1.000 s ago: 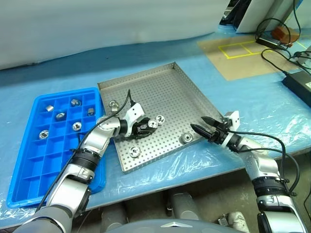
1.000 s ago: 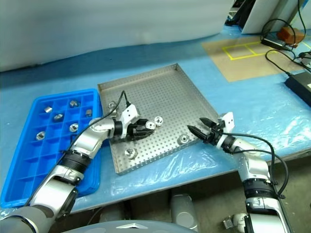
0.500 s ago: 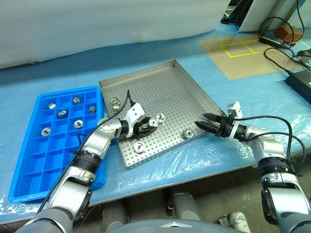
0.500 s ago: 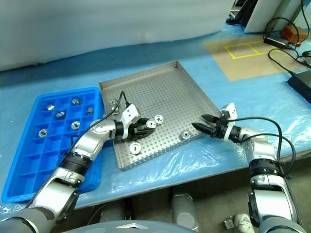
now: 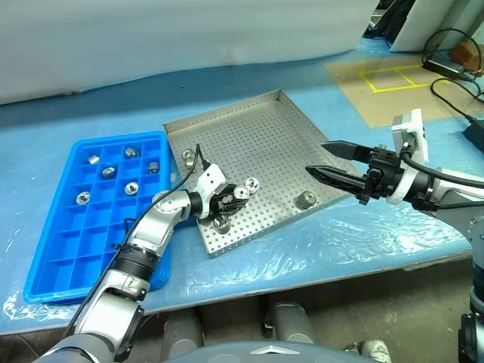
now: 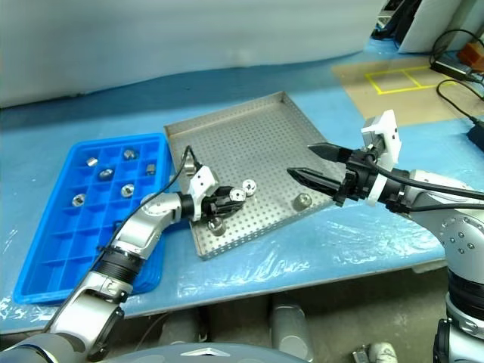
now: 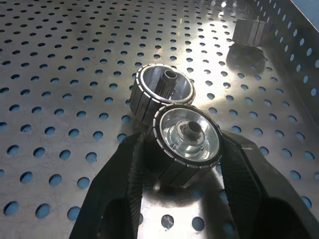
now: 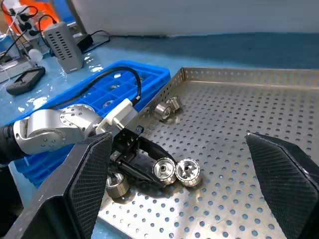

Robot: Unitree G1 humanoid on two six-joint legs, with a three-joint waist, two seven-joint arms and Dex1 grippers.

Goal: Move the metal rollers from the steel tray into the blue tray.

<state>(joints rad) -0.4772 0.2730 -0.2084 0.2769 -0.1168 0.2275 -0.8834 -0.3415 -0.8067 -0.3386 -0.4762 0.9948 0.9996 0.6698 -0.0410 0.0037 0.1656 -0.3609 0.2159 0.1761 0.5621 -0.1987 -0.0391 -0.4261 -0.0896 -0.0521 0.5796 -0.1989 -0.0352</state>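
The steel tray lies mid-table with the blue tray to its left. My left gripper is low over the steel tray's front left part, shut on a metal roller. A second roller rests right against the held one. Other rollers lie loose near the front rim, by the right rim and in the far left corner. Several rollers sit in the blue tray's far compartments. My right gripper hangs open above the tray's right edge, with nothing in it.
A blue plastic sheet covers the table, wrinkled near the front edge. At the far right are a brown mat with yellow tape, cables and a black power brick. A white cloth wall closes off the back.
My right gripper has lifted from the tray's front right rim to well above the right edge, still open. The left gripper keeps its grip in place. The camera view has shifted.
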